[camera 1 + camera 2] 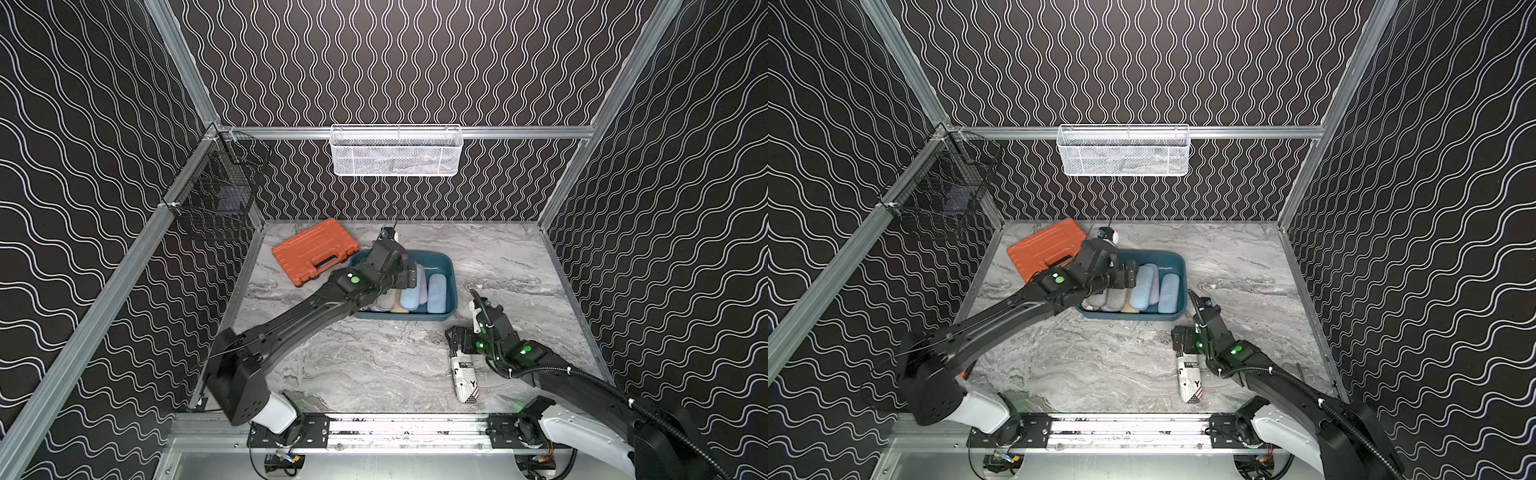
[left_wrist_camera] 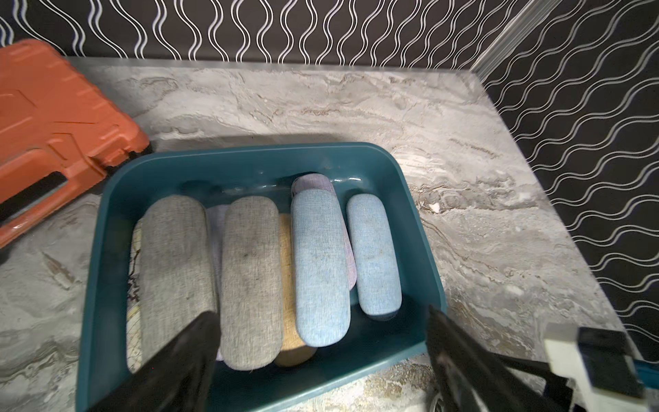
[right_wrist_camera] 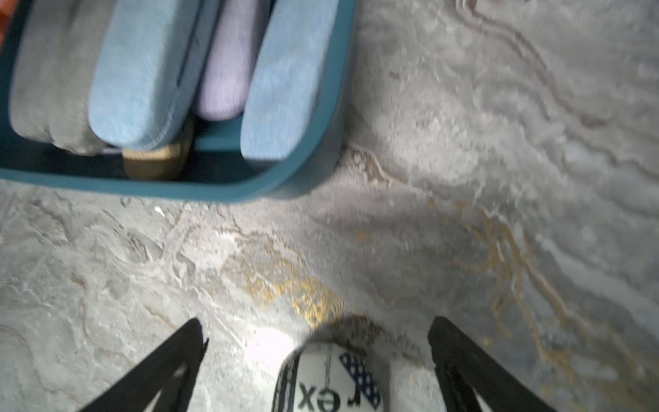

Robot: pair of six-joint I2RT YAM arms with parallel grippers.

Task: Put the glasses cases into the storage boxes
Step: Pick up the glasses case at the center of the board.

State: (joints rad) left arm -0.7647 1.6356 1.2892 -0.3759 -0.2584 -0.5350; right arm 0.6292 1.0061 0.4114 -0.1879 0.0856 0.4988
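The dark teal storage box [image 1: 415, 316] [image 2: 100, 249] sits mid-table and holds several glasses cases side by side: two grey [image 2: 174, 267], two light blue [image 2: 321, 264], a tan one [image 2: 290, 342] and a lavender one [image 2: 313, 182] underneath, and a map-printed one [image 2: 133, 285] at the wall. My left gripper [image 1: 409, 278] [image 2: 321, 317] hovers open above them with nothing between its fingers. A newspaper-printed case [image 1: 465, 378] [image 3: 331, 381] lies on the table near the front right. My right gripper [image 1: 457, 338] [image 3: 315, 328] stands open over its far end, fingers on either side, apart from it.
An orange ribbed tool case [image 1: 316, 251] lies just behind and left of the box. A white mesh basket [image 1: 397, 149] hangs on the back rail and a black wire basket [image 1: 216, 195] on the left rail. Walls close in three sides.
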